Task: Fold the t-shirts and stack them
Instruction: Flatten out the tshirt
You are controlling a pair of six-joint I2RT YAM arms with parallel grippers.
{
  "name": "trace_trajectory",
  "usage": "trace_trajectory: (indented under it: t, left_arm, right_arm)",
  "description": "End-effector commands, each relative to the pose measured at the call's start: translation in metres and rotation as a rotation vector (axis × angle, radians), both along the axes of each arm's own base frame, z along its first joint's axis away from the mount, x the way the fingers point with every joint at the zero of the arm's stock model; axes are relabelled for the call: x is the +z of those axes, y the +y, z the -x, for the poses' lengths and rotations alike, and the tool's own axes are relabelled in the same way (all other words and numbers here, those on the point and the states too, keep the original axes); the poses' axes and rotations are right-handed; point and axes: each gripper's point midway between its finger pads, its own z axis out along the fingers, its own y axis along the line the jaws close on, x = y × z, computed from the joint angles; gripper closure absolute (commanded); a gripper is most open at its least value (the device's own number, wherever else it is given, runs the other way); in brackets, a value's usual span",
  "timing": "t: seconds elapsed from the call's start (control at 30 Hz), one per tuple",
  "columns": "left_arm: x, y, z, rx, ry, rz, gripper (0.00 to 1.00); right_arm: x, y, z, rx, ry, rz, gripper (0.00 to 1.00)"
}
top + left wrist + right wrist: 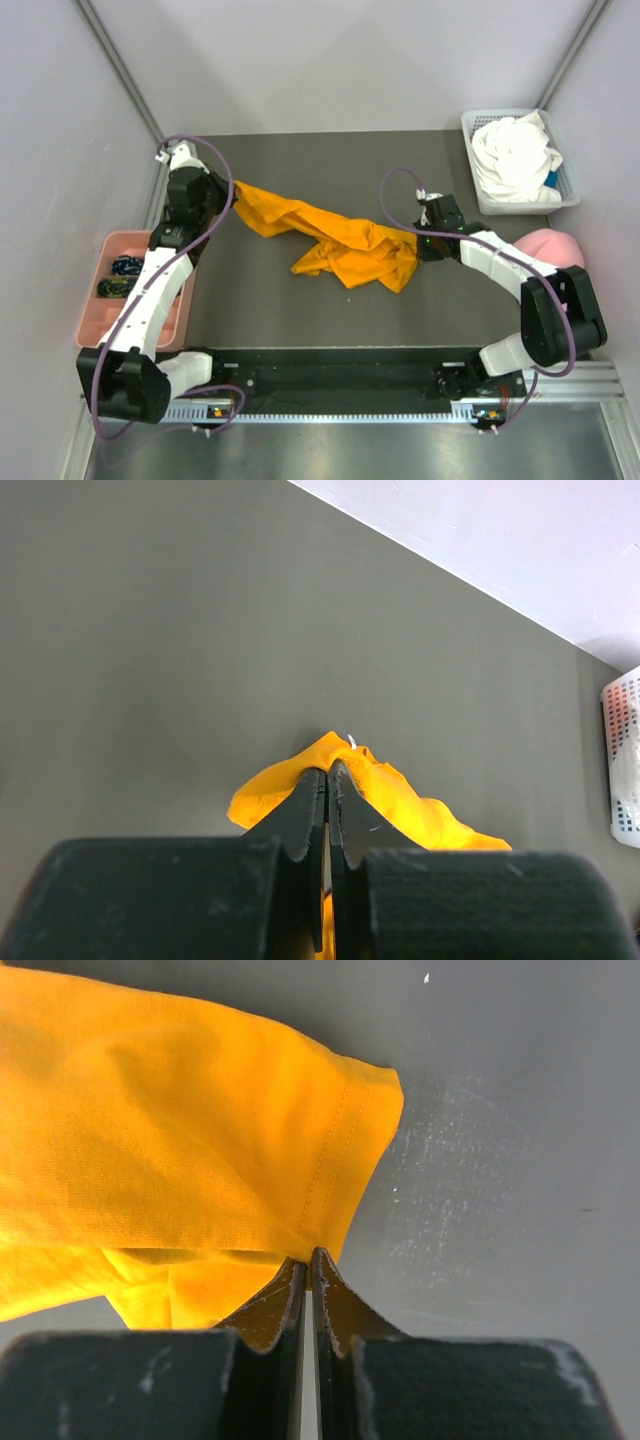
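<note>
The orange t-shirt (340, 240) lies crumpled and stretched across the middle of the dark table. My left gripper (228, 188) is shut on its far left end; the left wrist view shows the cloth (400, 795) pinched at my gripper (328, 770). My right gripper (420, 240) is shut on the shirt's right edge; in the right wrist view my gripper (308, 1258) clamps the hemmed orange cloth (180, 1140). The white t-shirt (515, 155) lies bunched in the white basket (480, 195) at the back right.
A pink cap (550, 248) lies at the right edge beside my right arm. A pink tray (100, 310) with small dark items stands left of the table. The basket's corner shows in the left wrist view (625, 770). Grey walls enclose the table.
</note>
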Motion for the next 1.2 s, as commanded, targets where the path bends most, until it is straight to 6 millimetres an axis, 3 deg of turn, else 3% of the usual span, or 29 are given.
trace_trajectory:
  t: [0.0,0.17,0.37,0.47,0.57,0.63,0.67,0.73,0.77,0.87,1.03,1.17]
  left_arm:
    - [0.021,0.007,0.002,0.019,-0.072,0.006,1.0]
    - [0.024,0.01,0.004,0.028,-0.076,-0.011,1.0]
    - [0.039,0.015,0.003,0.033,-0.093,-0.052,1.0]
    - [0.051,0.017,0.0,0.035,-0.103,-0.076,1.0]
    - [0.077,0.016,-0.003,0.029,-0.15,-0.079,0.97]
    - [0.086,0.017,-0.004,0.032,-0.161,-0.085,0.97]
    - [0.1,0.018,-0.003,0.035,-0.187,-0.087,0.98]
    - [0.112,0.018,0.0,0.03,-0.204,-0.097,1.0]
    - [0.123,0.019,0.002,0.03,-0.225,-0.102,1.0]
    - [0.143,0.019,0.015,0.019,-0.263,-0.115,1.0]
    - [0.163,0.017,0.039,-0.023,-0.277,-0.148,1.0]
    - [0.198,0.017,0.067,-0.041,-0.334,-0.156,1.0]
  right_arm:
    - [0.021,0.004,-0.02,-0.011,-0.075,-0.015,1.0]
    - [0.035,-0.001,-0.019,-0.046,-0.108,-0.017,1.0]
    - [0.093,-0.007,-0.022,-0.102,-0.223,-0.045,1.0]
    - [0.137,-0.014,-0.028,-0.144,-0.319,-0.047,1.0]
    - [0.193,-0.022,-0.036,-0.189,-0.445,-0.057,1.0]
    - [0.235,-0.026,-0.04,-0.212,-0.53,-0.068,1.0]
    - [0.263,-0.028,-0.041,-0.219,-0.587,-0.08,1.0]
    - [0.287,-0.034,-0.04,-0.233,-0.637,-0.074,1.0]
    - [0.309,-0.035,-0.038,-0.234,-0.683,-0.086,1.0]
    - [0.339,-0.039,-0.028,-0.224,-0.735,-0.094,1.0]
    - [0.365,-0.044,0.0,-0.19,-0.803,-0.118,1.0]
    - [0.386,-0.057,0.028,-0.197,-0.856,-0.116,1.0]
